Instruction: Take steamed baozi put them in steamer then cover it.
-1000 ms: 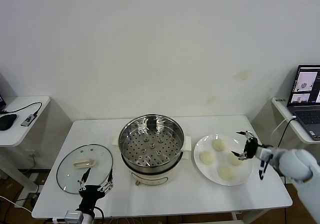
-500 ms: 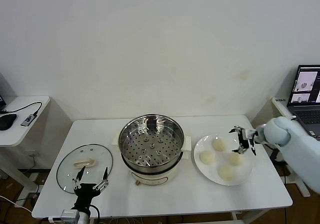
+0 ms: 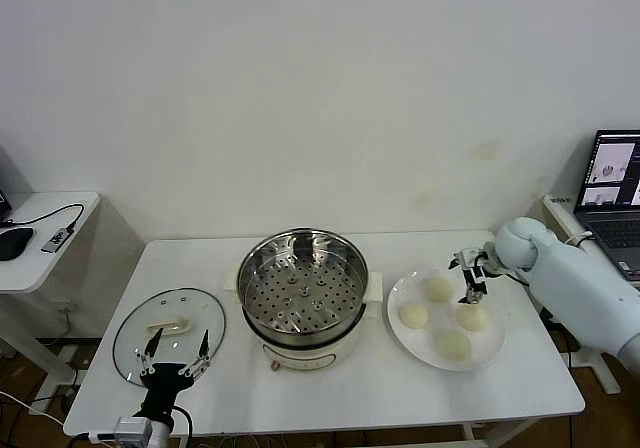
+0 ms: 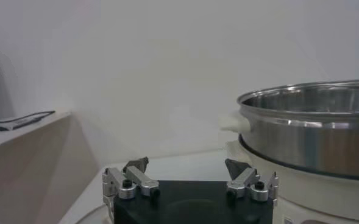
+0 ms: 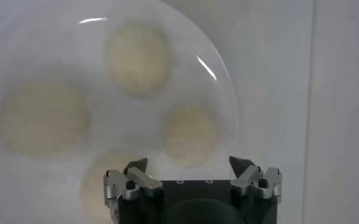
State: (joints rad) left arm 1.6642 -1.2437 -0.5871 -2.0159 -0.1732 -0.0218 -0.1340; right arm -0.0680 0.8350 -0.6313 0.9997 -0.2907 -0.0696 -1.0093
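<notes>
**Right claw poised over the plate of baozi, steamer waiting empty**

While nothing is gripped yet, the right claw (image 3: 469, 276) hangs spread wide above the far side of the white plate (image 3: 492, 351), fingers pointing down between the two buns nearest it. Its wrist view looks straight down on all four steamed baozi (image 5: 138, 56), apart from one another on the plate, none touched.

The left claw (image 3: 172, 357) is likewise released and empty, parked at the near edge of the worktop (image 3: 380, 388), just over the rim of the cover (image 3: 168, 332), whose cream handle lies a little beyond it.

Between the two stands the steamer (image 3: 303, 293), its perforated tray bare, so no bun has gone in so far.

The buns look light, soft and smooth-skinned, and I judge they would dent or tear under a hard pinch. The safest hold is probably across the widest part, from above, with the fingers low on the flanks and only gentle pressure. The glass cover looks heavier, rigid and breakable, with a slippery dome; its central handle is the obvious place to take it.
</notes>
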